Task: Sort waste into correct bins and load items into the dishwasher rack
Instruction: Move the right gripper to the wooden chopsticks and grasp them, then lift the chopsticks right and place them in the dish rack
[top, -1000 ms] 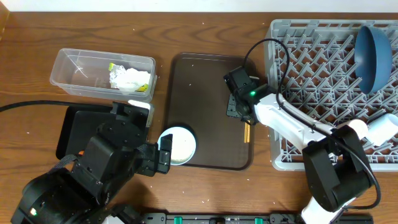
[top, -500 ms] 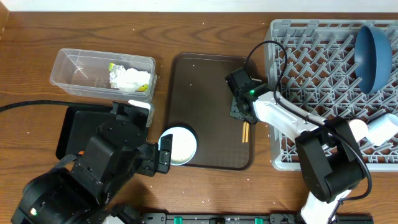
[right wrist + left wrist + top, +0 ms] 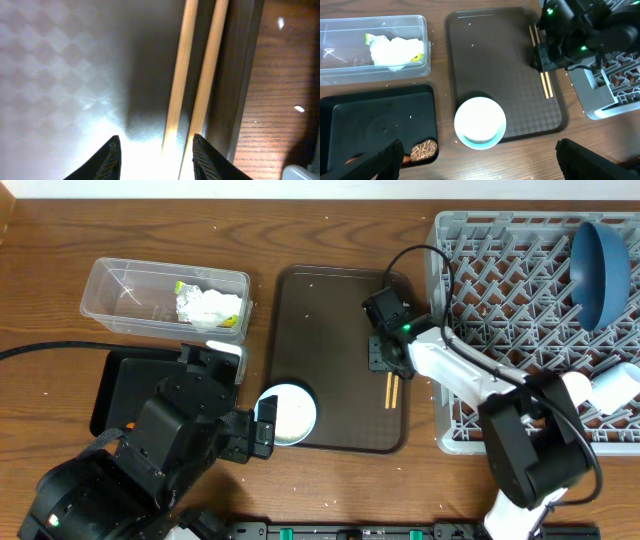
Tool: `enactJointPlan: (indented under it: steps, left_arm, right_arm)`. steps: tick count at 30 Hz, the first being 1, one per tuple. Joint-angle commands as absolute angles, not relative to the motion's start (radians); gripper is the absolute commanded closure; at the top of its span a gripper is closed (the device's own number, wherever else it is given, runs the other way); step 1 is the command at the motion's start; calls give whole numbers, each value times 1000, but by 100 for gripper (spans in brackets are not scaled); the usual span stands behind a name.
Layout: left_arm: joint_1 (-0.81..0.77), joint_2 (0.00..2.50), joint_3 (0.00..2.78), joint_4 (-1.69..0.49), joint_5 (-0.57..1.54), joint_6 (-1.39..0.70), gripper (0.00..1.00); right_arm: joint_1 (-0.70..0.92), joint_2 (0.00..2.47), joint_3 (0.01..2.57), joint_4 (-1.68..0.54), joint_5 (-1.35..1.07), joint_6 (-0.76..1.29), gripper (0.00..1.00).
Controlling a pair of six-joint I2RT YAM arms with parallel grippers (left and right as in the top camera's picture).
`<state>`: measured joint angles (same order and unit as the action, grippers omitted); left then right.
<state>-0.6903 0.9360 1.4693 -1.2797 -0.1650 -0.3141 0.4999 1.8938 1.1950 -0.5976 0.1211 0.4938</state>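
Observation:
Two wooden chopsticks (image 3: 392,389) lie side by side along the right rim of the brown serving tray (image 3: 330,310). They also show in the left wrist view (image 3: 545,84). My right gripper (image 3: 384,352) is low over their middle. In the right wrist view it (image 3: 157,167) is open, its fingertips either side of the chopsticks (image 3: 181,75). A small white cup with a light-blue rim (image 3: 286,413) stands at the tray's front left. My left gripper (image 3: 480,170) is open and empty, above the table to the left of that cup (image 3: 480,123).
The clear tub (image 3: 120,285) holds a white tissue (image 3: 208,305) and a foil wrapper. The black tray (image 3: 380,120) holds a brown scrap (image 3: 424,149). The grey rack (image 3: 500,300) at the right holds the dark-blue bowl (image 3: 601,270) and a white item (image 3: 617,388).
My right gripper has come down slightly over the chopsticks, and more of them shows in front of it. The left arm has not moved.

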Motion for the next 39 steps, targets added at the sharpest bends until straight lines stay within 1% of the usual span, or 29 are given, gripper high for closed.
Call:
enactJointPlan:
  steps: [1, 3, 6, 9, 13, 15, 17, 19, 20, 22, 28, 33, 36, 39]
  left_arm:
    - [-691, 935, 1477, -1282, -184, -319, 2]
    - [-691, 936, 1477, -1282, -184, -319, 2]
    - [-691, 940, 1477, -1282, -184, -319, 2]
    - [-691, 942, 1477, -1282, -184, -319, 2]
    - [-691, 943, 1477, -1283, -184, -319, 2]
    - [-691, 943, 1477, -1283, -184, -319, 2]
    - [-691, 943, 1477, -1283, -184, -319, 2]
    - [-691, 943, 1477, -1283, -184, -319, 2]
    - [-691, 943, 1477, -1283, -184, -319, 2]
    - [-691, 943, 1477, -1283, -184, -319, 2]
    - [-691, 943, 1477, -1283, -184, -319, 2]
    - [-691, 943, 1477, -1283, -184, -319, 2]
    - [-691, 943, 1477, -1282, -184, -319, 2]
    - [-691, 943, 1477, -1282, -184, -319, 2]
  right_arm:
    - [498, 1828, 1199, -592, 66, 459, 62]
    - [499, 1836, 1195, -595, 52, 466, 64]
    - [498, 1853, 1180, -596, 89, 540, 68]
    - [499, 1893, 1175, -583, 108, 597, 69]
    - [497, 1950, 1175, -558, 111, 606, 69]
    - [497, 1977, 1175, -541, 73, 604, 69]
    - [497, 2002, 1175, -537, 60, 605, 76]
    - [498, 2015, 1175, -544, 84, 605, 78]
    - [497, 2015, 1175, -546, 83, 604, 82]
    - [497, 2010, 1176, -544, 78, 577, 99]
    - [496, 1906, 1177, -555, 70, 471, 99]
    - [478, 1707, 1177, -599, 31, 339, 99]
    - [440, 1577, 1177, -653, 34, 269, 99]
    - [366, 1477, 1177, -694, 37, 217, 99]
